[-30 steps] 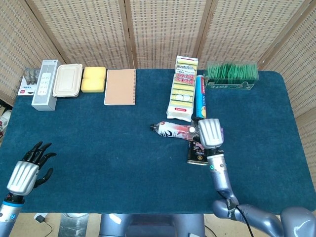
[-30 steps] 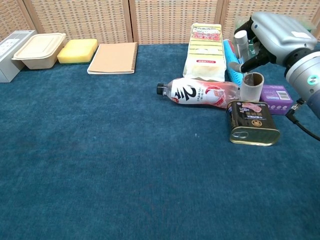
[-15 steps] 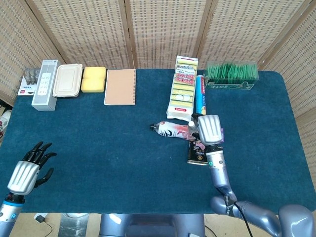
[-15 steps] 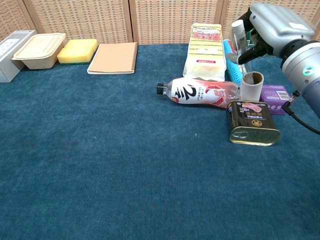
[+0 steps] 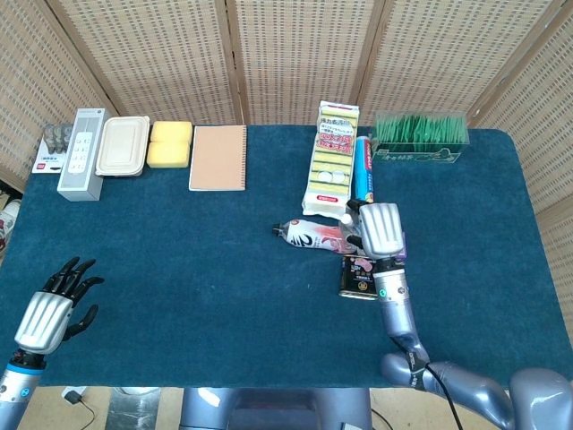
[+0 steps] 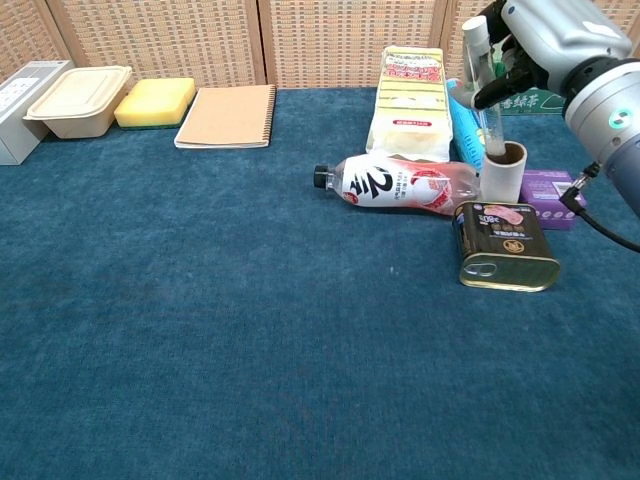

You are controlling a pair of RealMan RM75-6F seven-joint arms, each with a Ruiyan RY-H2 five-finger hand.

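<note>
While right hand (image 6: 545,40) hovers above cardboard tube (image 6: 502,171), fingers pinch slim clear vial (image 6: 483,85), white cap up, lower end inside tube mouth. Tube upright on blue cloth (image 6: 200,330), touching lying plastic bottle (image 6: 400,184), just behind tin can (image 6: 506,245), beside purple box (image 6: 556,185). Left hand (image 5: 47,310) at near left table edge, fingers spread, holding nothing. Notebook (image 5: 218,157), sponge (image 5: 170,143), food container (image 5: 123,145) along far edge.

Bright, even light fills both views; shadows on the desk (image 5: 179,260) are faint, focus is sharp, nothing glares.
</note>
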